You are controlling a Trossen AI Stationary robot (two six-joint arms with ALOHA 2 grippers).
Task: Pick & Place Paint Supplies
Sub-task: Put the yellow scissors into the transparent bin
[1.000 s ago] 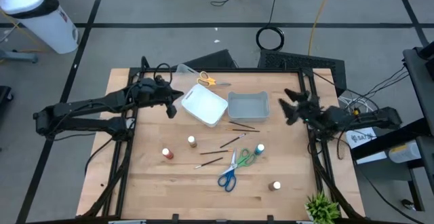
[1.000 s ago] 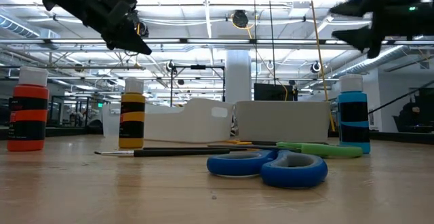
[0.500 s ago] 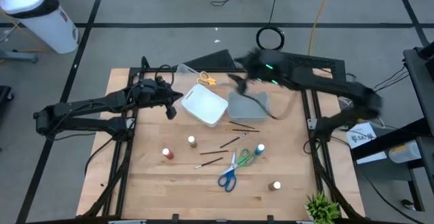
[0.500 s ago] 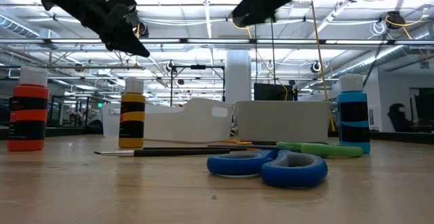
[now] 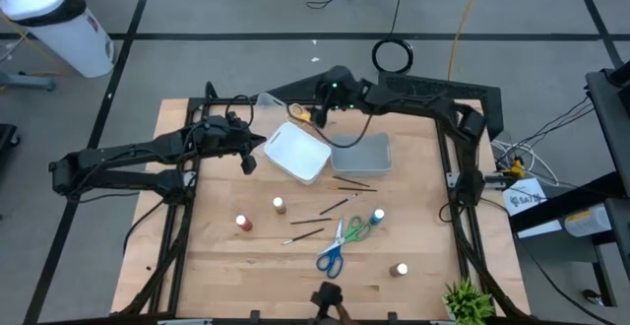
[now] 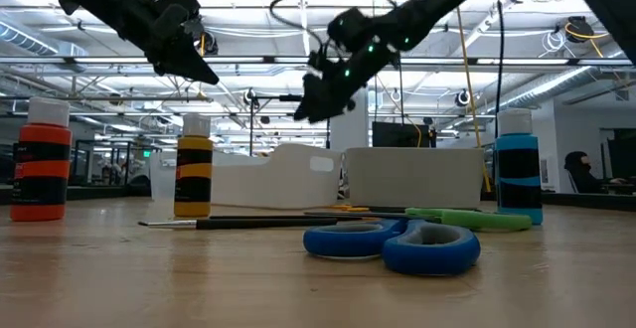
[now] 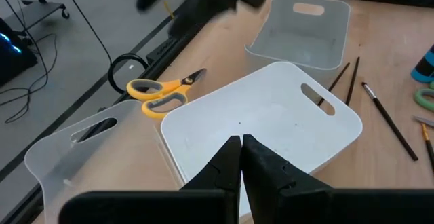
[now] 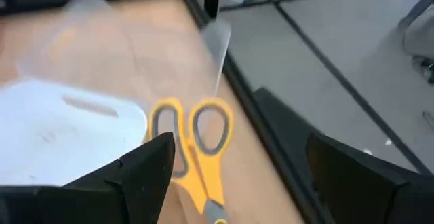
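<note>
two claws: right claw (image 8: 230,176) spread over blurred yellow scissors (image 8: 193,149) (left claw (image 7: 241,157) pressed together).

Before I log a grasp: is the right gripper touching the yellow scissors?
Apart: in the right wrist view the open right gripper hangs above the yellow scissors.

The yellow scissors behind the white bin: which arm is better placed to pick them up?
Probably the right. Its open hand hovers above the yellow scissors, while the left hand, shut, sits beside the white bin.
</note>
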